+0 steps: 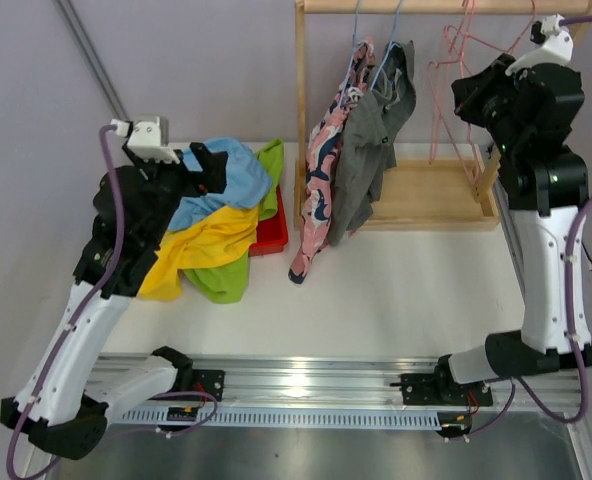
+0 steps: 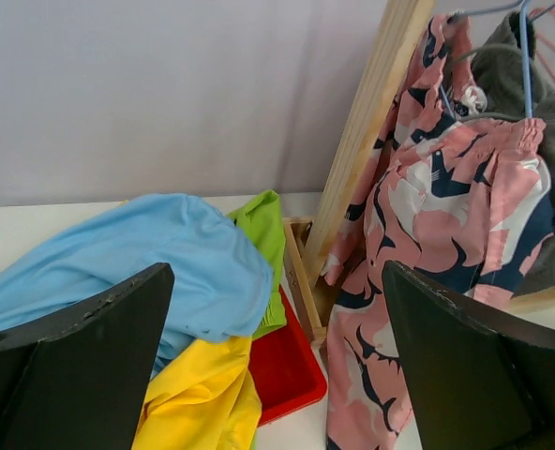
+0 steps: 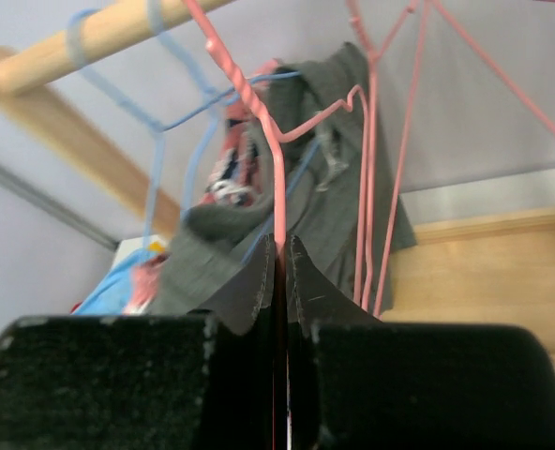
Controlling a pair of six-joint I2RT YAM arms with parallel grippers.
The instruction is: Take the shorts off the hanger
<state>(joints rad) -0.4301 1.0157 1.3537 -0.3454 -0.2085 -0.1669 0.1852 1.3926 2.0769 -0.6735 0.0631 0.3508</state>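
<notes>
Light blue shorts (image 1: 238, 178), yellow shorts (image 1: 208, 242) and lime green shorts (image 1: 270, 165) lie heaped at the table's left. My left gripper (image 1: 209, 163) hovers over that heap, open, nothing between its fingers (image 2: 81, 356). Pink shorts with a navy-and-white print (image 1: 321, 165) and dark grey shorts (image 1: 371, 150) hang on blue hangers (image 1: 361, 45) from the wooden rack (image 1: 301, 110). In the left wrist view the pink printed shorts (image 2: 456, 216) hang at the right. My right gripper (image 3: 279, 246) is shut on the wire of a bare pink hanger (image 3: 263, 141), right of the dark grey shorts (image 3: 338, 211).
A red bin (image 1: 272, 236) sits under the heap, against the rack's post. The rack's wooden base (image 1: 431, 195) takes up the back right of the table. More bare pink hangers (image 1: 446, 95) dangle from the rail near my right gripper (image 1: 463, 100).
</notes>
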